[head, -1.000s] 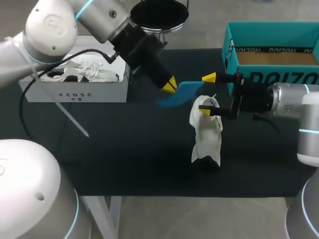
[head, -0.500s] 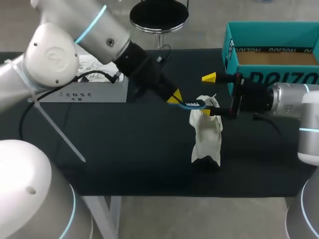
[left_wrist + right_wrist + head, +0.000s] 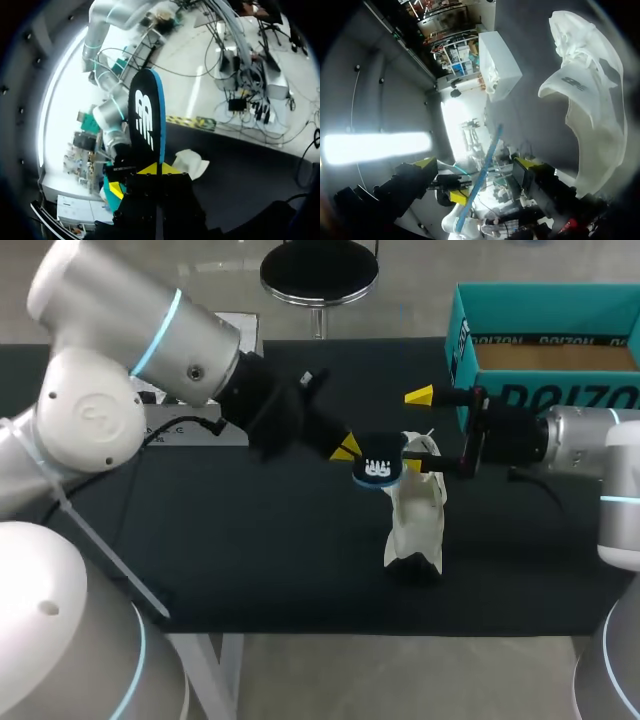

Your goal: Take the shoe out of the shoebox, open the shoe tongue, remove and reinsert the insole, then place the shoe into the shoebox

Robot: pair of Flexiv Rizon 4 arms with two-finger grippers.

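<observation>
A white shoe [image 3: 415, 515] lies on its sole on the black mat, its opening upward. My left gripper [image 3: 346, 448] is shut on a dark insole with a blue edge [image 3: 378, 469], held high above the mat to the left of the shoe with its printed face up. In the left wrist view the insole [image 3: 146, 117] sticks out ahead of the shut tips [image 3: 160, 169], with the shoe [image 3: 190, 162] beyond. My right gripper [image 3: 420, 428] stands open beside the shoe; its lower finger hovers clear of the shoe. In the right wrist view the shoe [image 3: 592, 115] lies beside one finger, and the insole [image 3: 485, 175] shows edge-on between the fingers.
A white shoebox [image 3: 200, 430] with another white shoe sits at the back left, mostly hidden by my left arm; it also shows as the white shoebox [image 3: 499, 65] in the right wrist view. A teal shoebox [image 3: 465, 330] stands open at the back right. The black mat [image 3: 250, 540] covers the table.
My left arm has swung the insole down and to the right, turning it so that its printed face shows instead of its blue underside. The right arm and shoe have stayed still.
</observation>
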